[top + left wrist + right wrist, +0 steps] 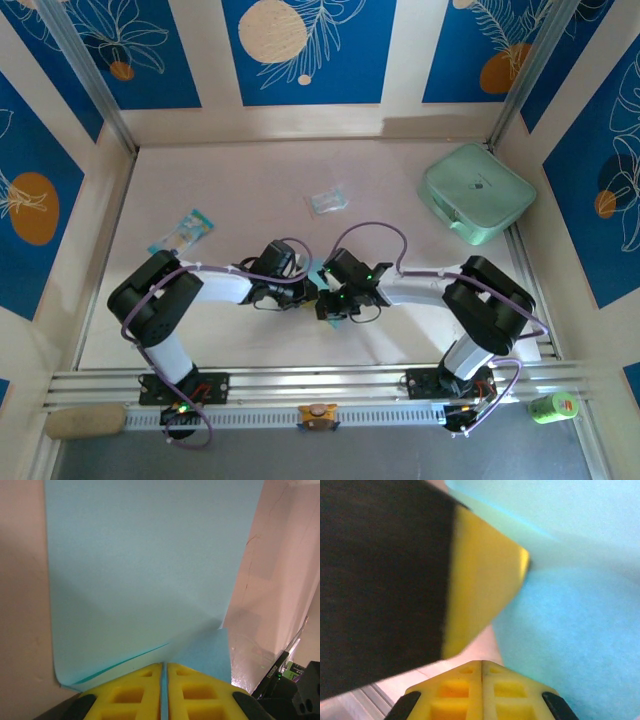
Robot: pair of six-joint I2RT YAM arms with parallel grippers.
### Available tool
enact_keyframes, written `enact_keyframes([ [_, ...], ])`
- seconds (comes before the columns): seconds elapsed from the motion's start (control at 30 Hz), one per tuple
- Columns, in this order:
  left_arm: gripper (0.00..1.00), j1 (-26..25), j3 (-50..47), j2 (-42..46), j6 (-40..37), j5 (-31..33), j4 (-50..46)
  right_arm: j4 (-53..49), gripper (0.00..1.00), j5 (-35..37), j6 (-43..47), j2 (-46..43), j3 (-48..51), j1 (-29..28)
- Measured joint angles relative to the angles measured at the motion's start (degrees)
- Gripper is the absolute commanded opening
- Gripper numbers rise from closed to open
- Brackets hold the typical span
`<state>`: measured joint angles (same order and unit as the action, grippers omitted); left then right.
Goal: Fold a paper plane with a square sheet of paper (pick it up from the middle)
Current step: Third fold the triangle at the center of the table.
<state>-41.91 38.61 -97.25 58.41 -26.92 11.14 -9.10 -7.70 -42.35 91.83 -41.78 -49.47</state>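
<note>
Left claw (164, 672) pinches square sheet of paper (145, 570) (near edge).

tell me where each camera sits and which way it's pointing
top external: above and behind the arm bases, looking down at the table; both arms show whole, left gripper and right gripper meeting near its front.
left wrist: on the left arm, looking along its yellow fingers, shut on the light-blue sheet of paper.
right wrist: on the right arm, looking past its shut fingers at the sheet and the left gripper's finger.
shared: both wrist views show the sheet.
</note>
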Motion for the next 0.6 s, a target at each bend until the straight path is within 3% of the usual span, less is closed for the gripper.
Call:
enact_keyframes([
  [0.6,0.10,0.0,0.0,-0.1,0.0,0.0,0.0,7.0,0.06,-1.8,-3.0,-4.9,8.5,0.9],
])
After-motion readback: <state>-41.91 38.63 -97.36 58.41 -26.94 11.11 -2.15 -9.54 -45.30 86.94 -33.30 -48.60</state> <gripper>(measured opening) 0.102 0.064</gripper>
